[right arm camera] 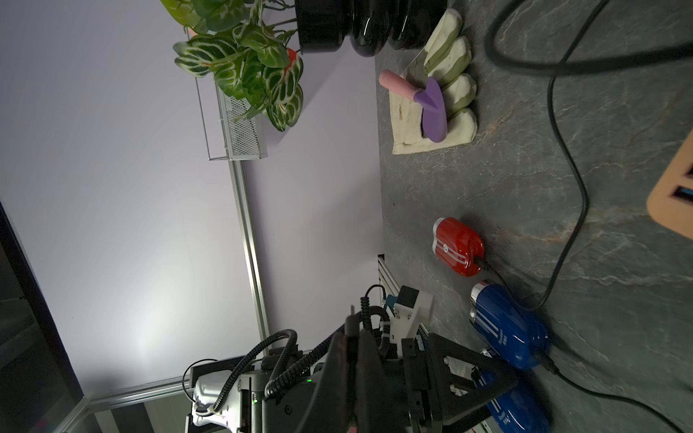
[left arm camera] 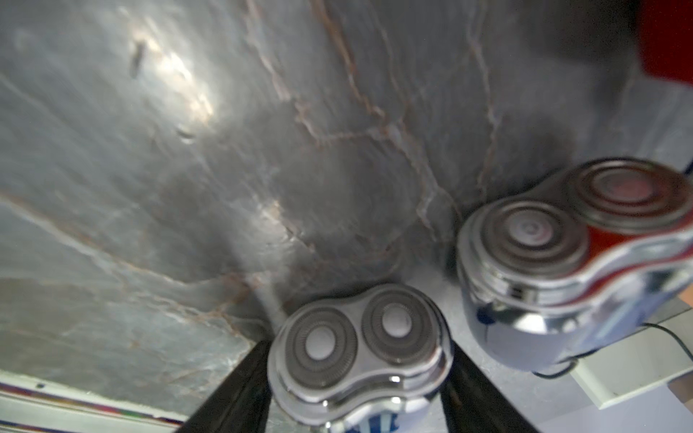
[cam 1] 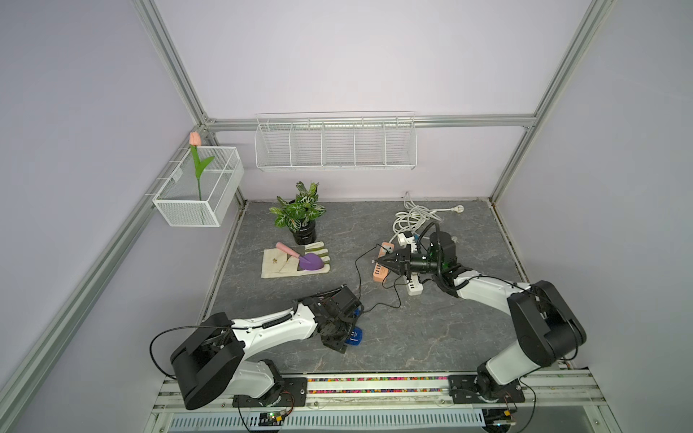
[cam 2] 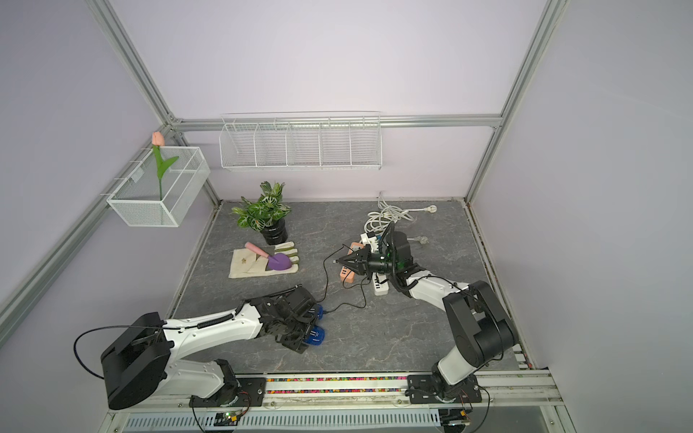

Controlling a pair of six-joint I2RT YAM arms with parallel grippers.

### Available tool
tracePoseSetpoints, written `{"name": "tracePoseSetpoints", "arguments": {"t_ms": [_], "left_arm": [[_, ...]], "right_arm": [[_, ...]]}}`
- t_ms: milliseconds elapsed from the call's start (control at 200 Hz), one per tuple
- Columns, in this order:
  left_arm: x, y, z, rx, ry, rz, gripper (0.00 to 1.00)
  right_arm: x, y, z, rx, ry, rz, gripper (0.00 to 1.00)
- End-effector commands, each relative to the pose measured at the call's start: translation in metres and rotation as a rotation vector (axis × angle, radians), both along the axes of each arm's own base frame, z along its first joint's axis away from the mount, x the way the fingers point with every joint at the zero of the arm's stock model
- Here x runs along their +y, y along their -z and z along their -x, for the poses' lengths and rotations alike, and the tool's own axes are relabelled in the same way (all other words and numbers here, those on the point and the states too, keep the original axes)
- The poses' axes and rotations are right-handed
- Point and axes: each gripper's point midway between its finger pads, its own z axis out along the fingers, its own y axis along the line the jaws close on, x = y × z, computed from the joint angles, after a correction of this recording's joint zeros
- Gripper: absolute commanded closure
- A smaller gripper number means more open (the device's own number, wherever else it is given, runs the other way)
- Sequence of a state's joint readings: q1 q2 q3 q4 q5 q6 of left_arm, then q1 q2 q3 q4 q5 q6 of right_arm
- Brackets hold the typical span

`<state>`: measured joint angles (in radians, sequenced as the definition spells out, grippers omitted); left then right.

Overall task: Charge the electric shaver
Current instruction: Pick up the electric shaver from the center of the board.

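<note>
The left tool (left arm camera: 358,348) is part open around a blue shaver (cam 2: 316,334), low over the front of the desk (cam 1: 431,337), its 2 round heads facing the wrist camera. The right tool (cam 1: 376,261) is clamped on the free end of a black cable (cam 1: 356,269) above the orange power strip (cam 1: 378,273); the cable trails back toward a red shaver (right arm camera: 458,245).

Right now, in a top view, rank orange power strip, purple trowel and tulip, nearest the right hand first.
1. Orange power strip, under the right hand.
2. Purple trowel, on the glove.
3. Tulip, in the wall basket.
</note>
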<state>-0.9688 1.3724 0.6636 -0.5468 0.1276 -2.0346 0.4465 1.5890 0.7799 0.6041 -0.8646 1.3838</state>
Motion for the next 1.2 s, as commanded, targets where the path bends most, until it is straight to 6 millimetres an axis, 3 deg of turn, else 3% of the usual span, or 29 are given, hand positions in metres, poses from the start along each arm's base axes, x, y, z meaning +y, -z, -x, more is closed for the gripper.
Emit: {"name": "tracePoseSetpoints", "arguments": {"t_ms": [0,315,450,580,780,960,1040,1110,1195], "left_arm": [[-0.003,0.003,0.004,0.252,-0.589,0.022,0.31],[0.010,0.009,0.021,0.364,-0.515,-0.139,0.41],[0.014,0.011,0.024,0.385,-0.499,-0.167,0.40],[0.014,0.016,0.024,0.396,-0.491,-0.179,0.31],[0.019,0.024,0.024,0.391,-0.481,-0.204,0.36],[0.023,0.027,0.023,0.376,-0.482,-0.220,0.52],[0.025,0.023,0.022,0.360,-0.478,-0.222,0.65],[0.028,0.009,0.017,0.329,-0.476,-0.219,0.77],[0.031,-0.023,0.004,0.253,-0.477,-0.188,0.92]], "right_arm": [[0.001,-0.009,-0.003,-0.027,0.000,-0.027,0.93],[-0.006,-0.007,-0.001,-0.022,0.010,-0.029,0.93],[-0.007,-0.008,-0.003,-0.025,0.015,-0.033,0.93],[-0.008,-0.008,-0.002,-0.022,0.018,-0.037,0.93],[-0.010,-0.007,-0.001,-0.020,0.025,-0.038,0.93],[-0.011,-0.005,-0.001,-0.019,0.030,-0.038,0.93],[-0.011,-0.003,0.000,-0.019,0.027,-0.038,0.93],[-0.012,-0.002,0.003,-0.027,0.015,-0.037,0.93],[-0.010,-0.004,0.009,-0.053,-0.020,-0.024,0.93]]}}
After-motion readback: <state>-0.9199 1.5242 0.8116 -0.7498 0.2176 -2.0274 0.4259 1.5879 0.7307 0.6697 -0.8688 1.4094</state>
